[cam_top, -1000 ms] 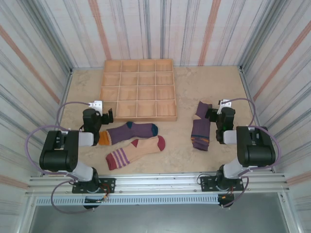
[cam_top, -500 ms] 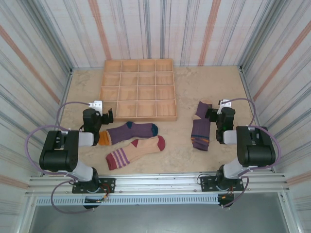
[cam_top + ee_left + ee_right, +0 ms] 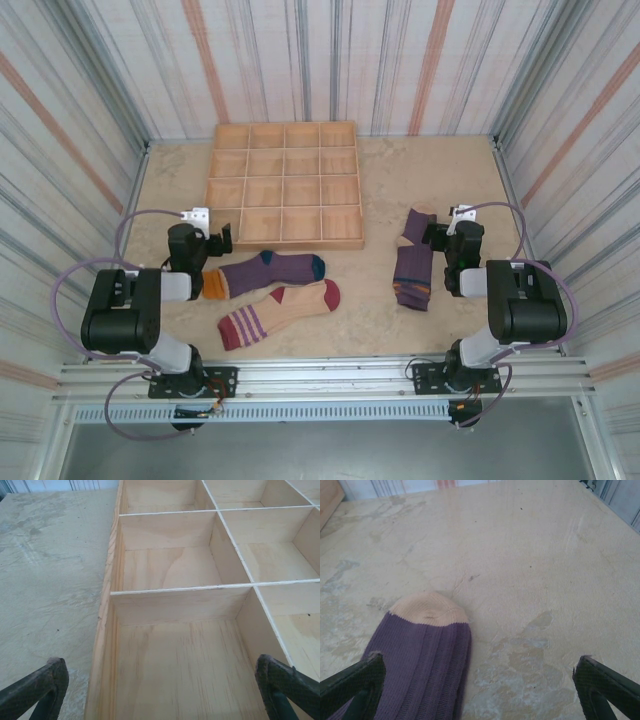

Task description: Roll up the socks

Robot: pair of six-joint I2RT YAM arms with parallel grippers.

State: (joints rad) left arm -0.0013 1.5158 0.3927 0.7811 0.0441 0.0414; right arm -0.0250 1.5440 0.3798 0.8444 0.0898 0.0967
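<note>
Socks lie unrolled on the desk (image 3: pixel 450 180): purple sock (image 3: pixel 265 271) and tan sock (image 3: pixel 280 310) lower left, dark sock (image 3: pixel 413 262) at right. I see left gripper (image 3: pixel 224 239) and right gripper (image 3: pixel 431 235) spread wide, holding nothing.

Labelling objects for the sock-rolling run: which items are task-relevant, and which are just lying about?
For the job:
- purple sock with orange cuff
- tan sock with red toe
- dark purple sock

Lying about:
- wooden divided tray
</note>
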